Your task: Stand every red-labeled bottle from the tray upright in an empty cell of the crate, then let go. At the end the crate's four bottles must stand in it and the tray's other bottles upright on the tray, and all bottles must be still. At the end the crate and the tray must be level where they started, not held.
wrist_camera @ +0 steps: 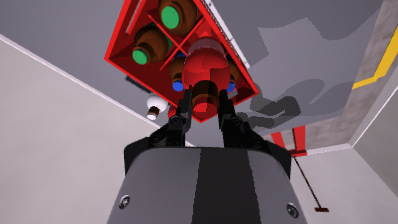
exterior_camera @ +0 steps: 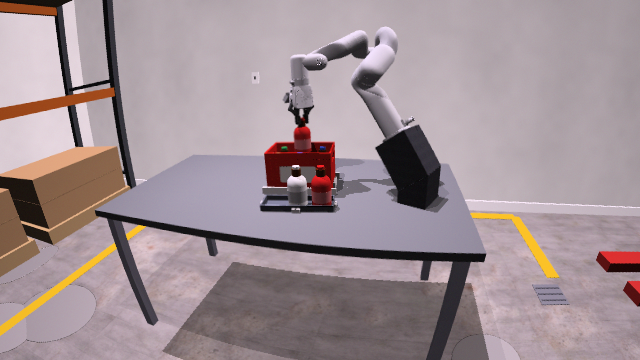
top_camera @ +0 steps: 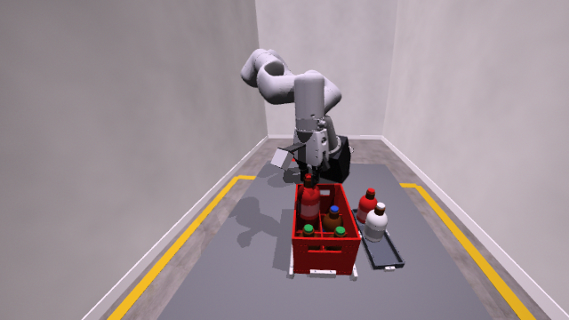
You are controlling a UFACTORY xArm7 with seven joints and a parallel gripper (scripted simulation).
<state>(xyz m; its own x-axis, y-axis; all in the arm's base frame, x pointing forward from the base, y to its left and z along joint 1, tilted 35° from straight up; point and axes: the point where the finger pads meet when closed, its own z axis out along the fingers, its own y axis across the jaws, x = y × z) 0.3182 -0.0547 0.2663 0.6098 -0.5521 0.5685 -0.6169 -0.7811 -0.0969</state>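
1. The gripper clamps a red bottle by its neck, partly lowered into the crate cell at 9 o'clock (not released).
2. Another red bottle waits on the tray.

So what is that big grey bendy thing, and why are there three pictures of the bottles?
That is a robot arm with a two-fingered gripper. One camera looks from above and in front, one from across the room, and one sits on the wrist, looking down past the fingers. On the table are a red crate and a dark tray. The gripper is pinching the neck of a red-labeled bottle, partly down in a crate cell. Four brown bottles fill all but one of the other cells. A second red bottle and a white bottle stand on the tray.
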